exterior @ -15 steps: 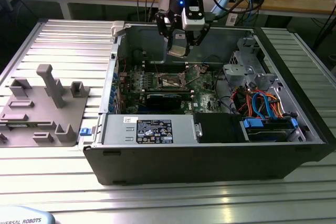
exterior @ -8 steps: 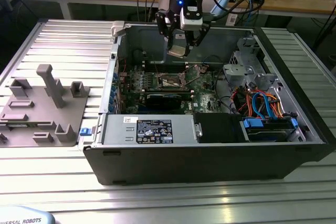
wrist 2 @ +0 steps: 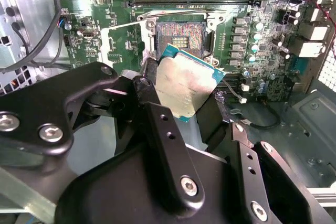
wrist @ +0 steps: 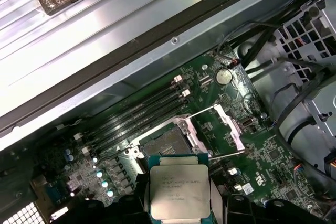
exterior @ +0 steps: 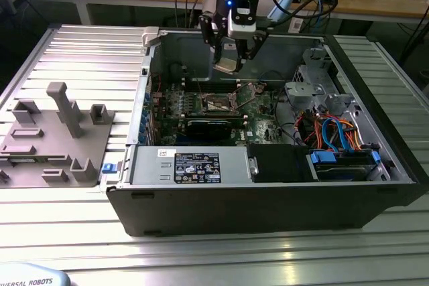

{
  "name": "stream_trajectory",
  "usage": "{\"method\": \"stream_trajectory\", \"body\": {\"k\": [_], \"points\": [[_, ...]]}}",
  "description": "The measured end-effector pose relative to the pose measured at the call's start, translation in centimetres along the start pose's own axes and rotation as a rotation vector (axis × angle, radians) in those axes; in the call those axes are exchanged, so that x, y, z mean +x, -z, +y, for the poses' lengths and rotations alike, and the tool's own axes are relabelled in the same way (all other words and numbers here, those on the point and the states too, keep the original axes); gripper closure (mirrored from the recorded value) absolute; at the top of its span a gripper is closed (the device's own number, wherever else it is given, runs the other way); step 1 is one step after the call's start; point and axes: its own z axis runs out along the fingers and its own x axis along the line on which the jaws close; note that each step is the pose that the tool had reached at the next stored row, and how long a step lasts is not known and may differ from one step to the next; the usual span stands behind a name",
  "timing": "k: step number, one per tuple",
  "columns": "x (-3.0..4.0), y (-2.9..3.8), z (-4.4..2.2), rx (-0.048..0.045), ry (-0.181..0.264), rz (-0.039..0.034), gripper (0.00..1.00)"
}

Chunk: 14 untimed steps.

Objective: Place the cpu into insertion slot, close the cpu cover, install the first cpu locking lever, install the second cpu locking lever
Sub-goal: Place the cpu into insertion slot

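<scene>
A grey parts fixture (exterior: pixel 57 135) lies on the table (exterior: pixel 201 259) at the exterior view's left. Over the open computer case (exterior: pixel 268 205), the jaws clamp the cpu (exterior: pixel 226 65) (wrist 2: pixel 186 87) (wrist: pixel 179 191), held above the uncovered insertion slot (exterior: pixel 220 103) (wrist 2: pixel 177 38) (wrist: pixel 165 142), apart from it.

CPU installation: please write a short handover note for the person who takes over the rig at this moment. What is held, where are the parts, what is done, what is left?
Gripper: jaws shut on the cpu, held in the air over the motherboard, close to the socket.
Socket: empty, contacts exposed.
Cpu cover: appears raised open beside the socket.
Done: cpu is in the grasp.
Left: cpu not seated, cover not closed, both locking levers not latched.
</scene>
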Motion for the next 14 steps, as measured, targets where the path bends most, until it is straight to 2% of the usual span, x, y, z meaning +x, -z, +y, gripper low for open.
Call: {"method": "stream_trajectory", "body": {"k": [5, 14], "points": [[0.00, 0.00, 0.00, -0.0005, -0.032, -0.0002, 0.45], [0.00, -0.02, 0.00, -0.0009, -0.066, -0.0005, 0.45]]}}
